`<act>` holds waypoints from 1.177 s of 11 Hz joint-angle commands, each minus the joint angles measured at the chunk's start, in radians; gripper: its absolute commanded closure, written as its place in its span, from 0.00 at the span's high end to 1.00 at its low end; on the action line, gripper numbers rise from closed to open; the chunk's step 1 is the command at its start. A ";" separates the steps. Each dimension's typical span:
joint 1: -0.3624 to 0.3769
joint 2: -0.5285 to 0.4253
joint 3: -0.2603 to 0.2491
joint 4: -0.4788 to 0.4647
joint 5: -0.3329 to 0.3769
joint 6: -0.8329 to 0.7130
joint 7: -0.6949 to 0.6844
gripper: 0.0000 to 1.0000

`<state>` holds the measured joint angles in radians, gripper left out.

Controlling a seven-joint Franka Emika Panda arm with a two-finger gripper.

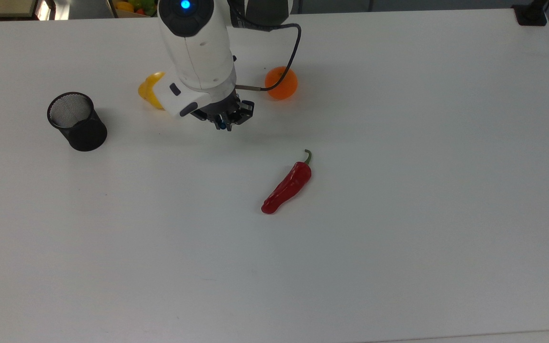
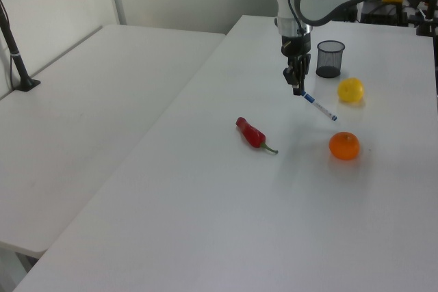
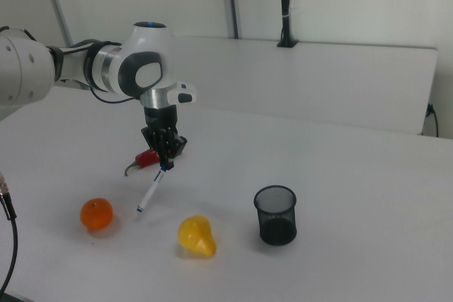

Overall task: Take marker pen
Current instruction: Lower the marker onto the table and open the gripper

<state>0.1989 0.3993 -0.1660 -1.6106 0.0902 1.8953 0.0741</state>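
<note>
The marker pen (image 2: 319, 106) (image 3: 150, 192), white-barrelled with blue ends, hangs tilted above the table, held by its upper end. My gripper (image 1: 224, 123) (image 2: 298, 88) (image 3: 165, 161) is shut on that upper end; in the top view a small blue bit of the marker pen (image 1: 222, 126) shows between the fingers. The pen's lower end points toward the orange in the left view and hangs free of the table. The gripper hovers between the yellow fruit and the orange, a little toward the chilli.
A black mesh cup (image 1: 76, 121) (image 3: 275, 214) stands at the top view's left. A yellow fruit (image 1: 151, 89) (image 3: 195, 236), an orange (image 1: 284, 83) (image 2: 343, 146) and a red chilli (image 1: 288, 184) (image 2: 252, 133) lie on the white table (image 1: 398, 190).
</note>
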 commanded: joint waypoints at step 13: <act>0.001 0.018 0.031 -0.002 -0.063 0.034 0.069 0.81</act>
<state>0.2006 0.4600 -0.1322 -1.6012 0.0490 1.9114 0.1096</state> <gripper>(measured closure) 0.480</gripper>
